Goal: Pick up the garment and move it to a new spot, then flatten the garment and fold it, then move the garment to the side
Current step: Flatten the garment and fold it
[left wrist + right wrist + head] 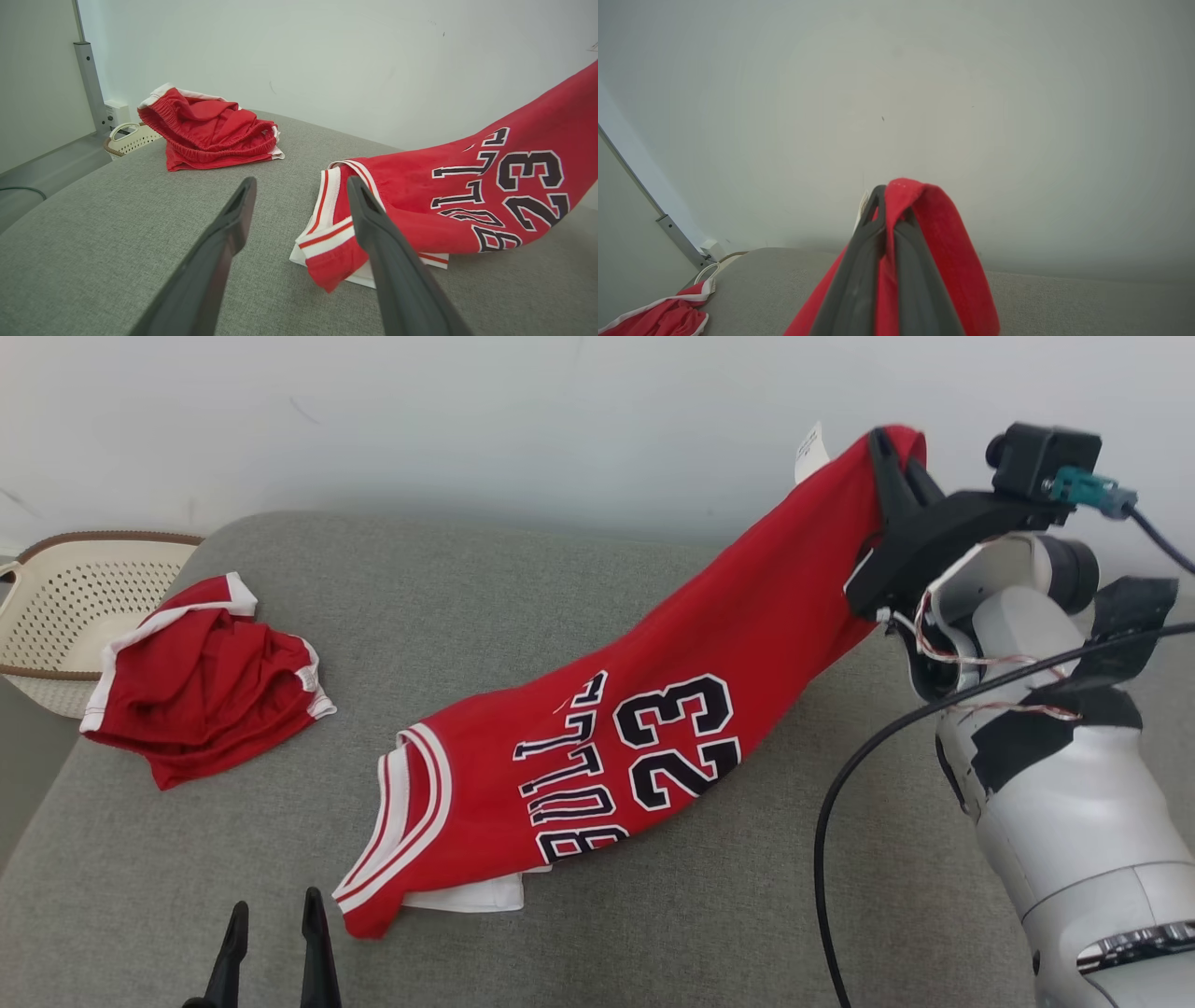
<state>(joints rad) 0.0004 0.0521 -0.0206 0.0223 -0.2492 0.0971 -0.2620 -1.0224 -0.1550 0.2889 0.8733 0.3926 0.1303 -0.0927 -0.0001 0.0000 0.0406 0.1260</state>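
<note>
The garment (597, 747) is a red sleeveless jersey with black lettering and the number 23. Its armhole end lies on the grey cushion (579, 933); its other end is lifted at the upper right. My right gripper (892, 453) is shut on that raised edge, and in the right wrist view the red cloth (934, 224) is pinched between and draped over the fingers (859, 270). My left gripper (275, 933) stands open low at the front left, just left of the jersey's white-trimmed armhole (327, 219), touching nothing.
A pair of crumpled red shorts (201, 681) lies at the cushion's left. A cream perforated basket (65, 607) sits beyond the left edge. A pale wall (467, 420) runs behind. A black cable (840, 821) hangs by my right arm.
</note>
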